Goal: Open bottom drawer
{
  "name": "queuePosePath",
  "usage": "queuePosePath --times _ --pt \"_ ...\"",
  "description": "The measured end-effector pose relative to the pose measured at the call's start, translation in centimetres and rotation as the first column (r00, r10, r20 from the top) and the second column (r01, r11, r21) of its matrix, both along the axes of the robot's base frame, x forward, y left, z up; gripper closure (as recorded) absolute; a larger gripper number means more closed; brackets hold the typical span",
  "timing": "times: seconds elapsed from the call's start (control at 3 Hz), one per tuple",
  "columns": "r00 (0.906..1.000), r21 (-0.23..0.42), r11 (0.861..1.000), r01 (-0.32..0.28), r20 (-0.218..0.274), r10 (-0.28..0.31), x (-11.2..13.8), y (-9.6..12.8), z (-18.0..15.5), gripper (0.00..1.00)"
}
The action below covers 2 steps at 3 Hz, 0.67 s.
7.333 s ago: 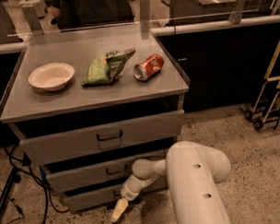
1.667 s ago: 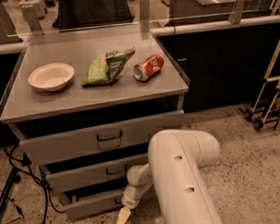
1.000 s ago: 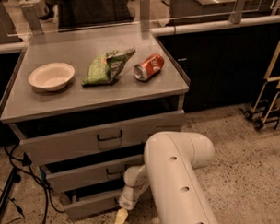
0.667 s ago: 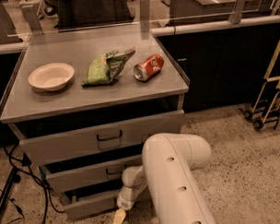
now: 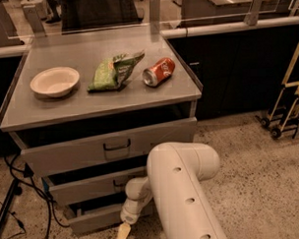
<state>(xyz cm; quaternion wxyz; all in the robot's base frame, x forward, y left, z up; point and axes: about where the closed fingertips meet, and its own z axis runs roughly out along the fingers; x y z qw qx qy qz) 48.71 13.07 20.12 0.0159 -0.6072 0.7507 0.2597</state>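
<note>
The grey cabinet has three drawers. The bottom drawer (image 5: pixel 91 219), with the slimmest front, sits pulled out a little at the cabinet's foot, a dark gap above it. Its handle is hidden behind my arm. My white arm (image 5: pixel 184 189) reaches down and left across the drawer fronts. The gripper (image 5: pixel 123 234) hangs at the bottom drawer's front, right of its middle, with a tan fingertip pointing at the floor. The mid drawer (image 5: pixel 93 186) and the top drawer (image 5: pixel 108 147) also stand slightly out.
On the cabinet top (image 5: pixel 50 107) lie a white bowl (image 5: pixel 54 81), a green chip bag (image 5: pixel 113 71) and a red soda can (image 5: pixel 159 72). Black cables (image 5: pixel 24 194) and a stand leg run at the left. A wheeled ladder frame (image 5: pixel 287 107) stands at right. Speckled floor (image 5: pixel 260 186) surrounds.
The arm has swung left and closer to the camera, and the gripper has dropped lower in front of the bottom drawer. The drawer now sits slightly further out.
</note>
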Motion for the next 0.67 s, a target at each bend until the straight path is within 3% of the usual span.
queuePosePath --times 0.33,0.67 --pt "0.9987 -0.002 1.000 -0.029 -0.041 0.029 -3.29 -0.19 -1.02 0.00" --pt "0.9984 -0.005 0.999 -0.031 -0.047 0.031 -3.65 -0.32 -0.92 0.00"
